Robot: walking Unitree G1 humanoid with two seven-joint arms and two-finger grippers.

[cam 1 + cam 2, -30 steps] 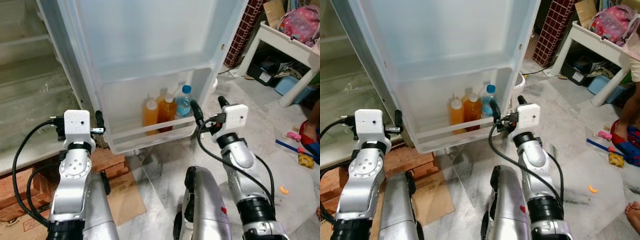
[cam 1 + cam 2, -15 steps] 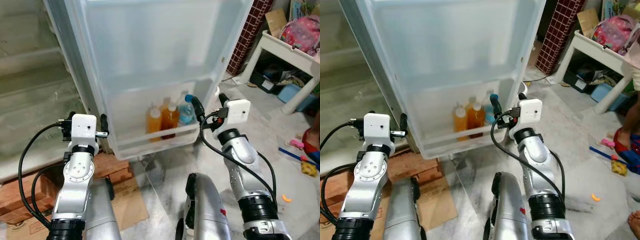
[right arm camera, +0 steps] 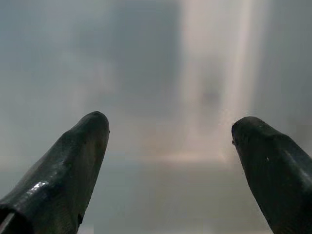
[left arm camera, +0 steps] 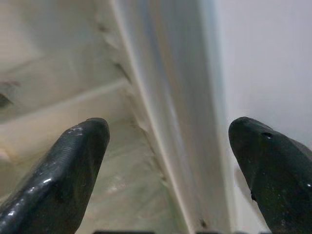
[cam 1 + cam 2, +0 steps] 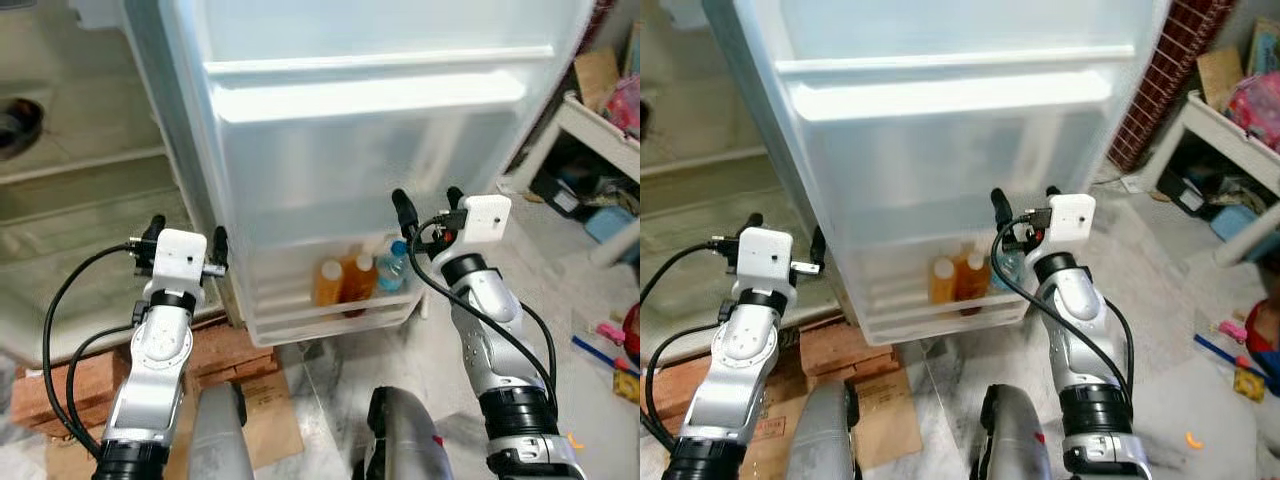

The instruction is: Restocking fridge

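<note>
The open fridge door point(image 5: 380, 150) stands before me, its white inner side facing me. Its bottom door shelf point(image 5: 330, 305) holds two orange bottles point(image 5: 328, 283) and a blue-capped water bottle point(image 5: 392, 265). My right gripper point(image 5: 428, 205) is raised in front of the door, above the water bottle, open and empty. My left gripper point(image 5: 185, 232) is open and empty at the hinge edge of the door, by the fridge interior point(image 5: 80, 200). In the left wrist view the fingers point(image 4: 73, 165) straddle that door edge.
Glass fridge shelves point(image 5: 70, 170) lie at the left, with a dark dish point(image 5: 18, 118) on an upper one. Bricks point(image 5: 60, 385) and cardboard point(image 5: 270, 425) sit under the fridge. A white table point(image 5: 600, 150) with clutter stands at the right, toys on the floor point(image 5: 625, 350).
The view has tilted up and shows more of the door and fridge. Both grippers have risen with it; the right one is now above the bottles instead of level with them.
</note>
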